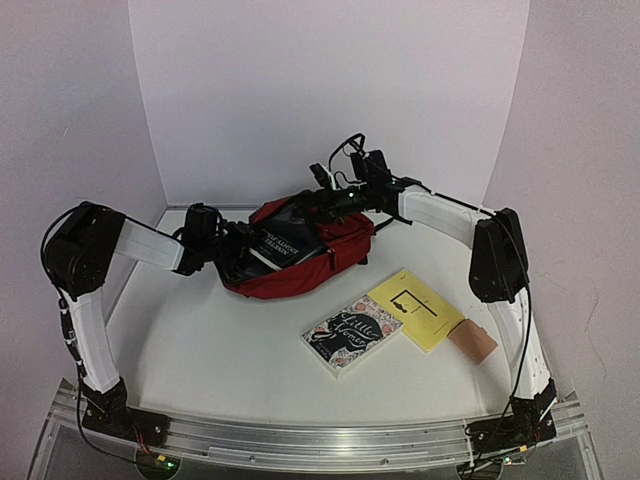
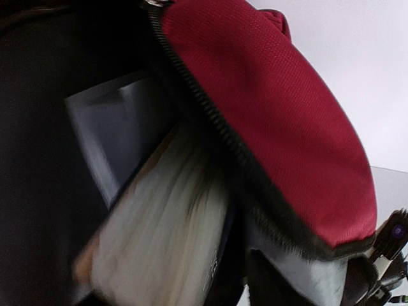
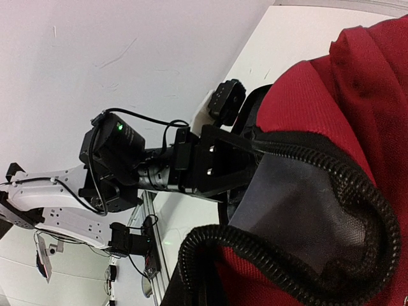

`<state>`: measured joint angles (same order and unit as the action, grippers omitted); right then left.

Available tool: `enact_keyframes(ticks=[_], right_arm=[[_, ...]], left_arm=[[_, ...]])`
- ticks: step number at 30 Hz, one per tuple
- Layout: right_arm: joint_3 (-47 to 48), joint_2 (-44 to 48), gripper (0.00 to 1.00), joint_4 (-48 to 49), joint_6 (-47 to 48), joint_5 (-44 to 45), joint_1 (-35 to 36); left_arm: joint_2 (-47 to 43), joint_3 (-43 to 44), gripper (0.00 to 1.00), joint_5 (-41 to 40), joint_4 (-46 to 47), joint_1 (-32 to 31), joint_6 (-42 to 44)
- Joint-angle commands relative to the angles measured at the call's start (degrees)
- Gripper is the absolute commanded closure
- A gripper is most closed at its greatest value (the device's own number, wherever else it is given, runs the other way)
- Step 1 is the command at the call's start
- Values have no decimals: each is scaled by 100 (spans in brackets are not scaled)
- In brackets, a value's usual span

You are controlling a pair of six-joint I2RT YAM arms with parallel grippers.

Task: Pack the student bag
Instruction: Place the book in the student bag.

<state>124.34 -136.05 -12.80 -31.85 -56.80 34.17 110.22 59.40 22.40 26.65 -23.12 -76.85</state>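
The student bag (image 1: 300, 272) lies open toward the back of the worktop (image 1: 230, 345), a dark book (image 1: 280, 243) in its mouth. The right gripper (image 1: 338, 205) is clamped on its rim. Whether the left gripper (image 1: 238, 252), at the book, is open cannot be told.

The student bag (image 1: 290, 275) lay on the table (image 1: 200, 340), a book (image 1: 280, 243) in its open mouth. Before the bag, off to its right, lay the Little Women book (image 1: 352, 333), a booklet (image 1: 418, 308) further right, and a small pad (image 1: 473, 339) farthest from the bag
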Motion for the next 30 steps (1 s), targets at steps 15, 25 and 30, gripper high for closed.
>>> enact_keyframes(ticks=[15, 25, 30], right_arm=[[-105, 380, 100, 437, -203, 393, -139], [-265, 392, 100, 489, -287, 391, -215], [-377, 477, 100, 528, -313, 320, -251]], left_arm=[[-774, -814, 56, -210, -140, -99, 35], [236, 36, 92, -103, 535, -268, 2], [622, 622, 100, -47, 388, -264, 122]])
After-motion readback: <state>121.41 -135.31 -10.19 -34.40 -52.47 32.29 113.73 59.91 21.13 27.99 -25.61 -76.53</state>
